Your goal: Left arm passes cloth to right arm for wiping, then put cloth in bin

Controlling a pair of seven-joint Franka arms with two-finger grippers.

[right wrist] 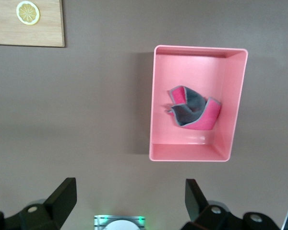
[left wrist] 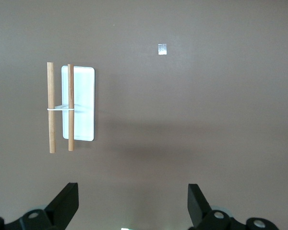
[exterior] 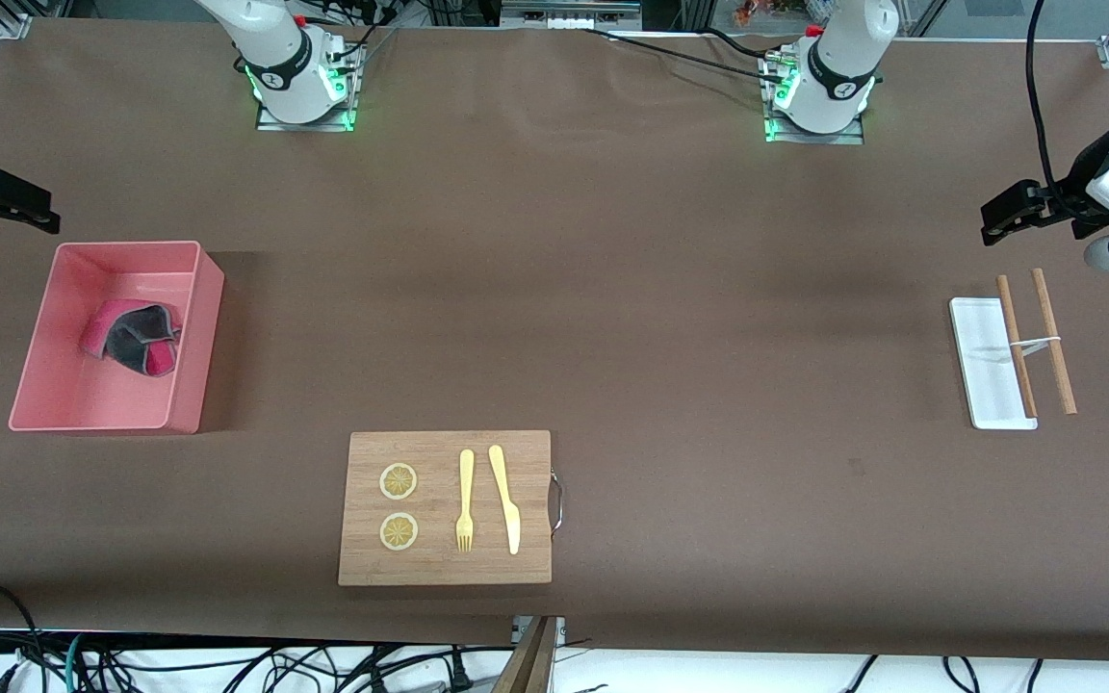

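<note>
Two grippers you see, both high over the surface (exterior: 612,289) and both with jaws spread wide and holding nothing. The right gripper (right wrist: 129,203) hangs over the bare surface at the right arm's end, near the bin (exterior: 184,385). The left gripper (left wrist: 132,206) hangs at the left arm's end, near the tray (exterior: 973,337).

The cloth (exterior: 134,337) lies crumpled in the bin, grey face and pink face both showing, touching no jaws. On the front view the bin is at 9 o'clock and the tray at 3 o'clock. Two sticks (exterior: 1036,337), tied by a band, lie partly on the tray. The board (exterior: 439,568) at 6 o'clock carries two lemon slices (exterior: 399,481), a fork (exterior: 465,500) and a knife (exterior: 504,498).
</note>
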